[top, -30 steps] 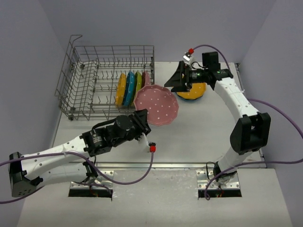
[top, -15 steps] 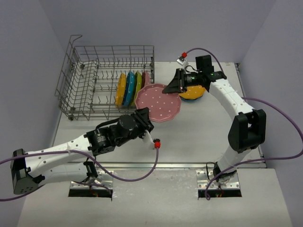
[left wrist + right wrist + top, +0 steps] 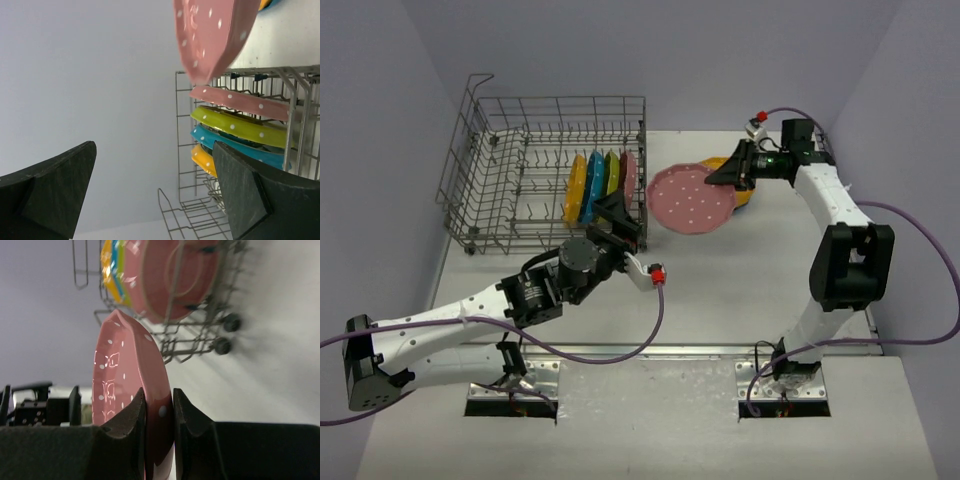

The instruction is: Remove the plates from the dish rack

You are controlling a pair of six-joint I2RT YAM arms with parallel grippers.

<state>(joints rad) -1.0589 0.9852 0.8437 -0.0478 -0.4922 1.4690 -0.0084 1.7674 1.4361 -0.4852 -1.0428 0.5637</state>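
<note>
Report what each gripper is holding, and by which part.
The right gripper pinches the pink plate by its rim. The left gripper is open, holding nothing.

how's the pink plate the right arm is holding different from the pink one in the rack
The held pink plate is outside the dish rack, its rim clamped in the jaws of the right gripper; the racked pink plate stands between tines, ungripped. From above, the held one shows its face, the racked one only its edge. Both are pink with white dots.
</note>
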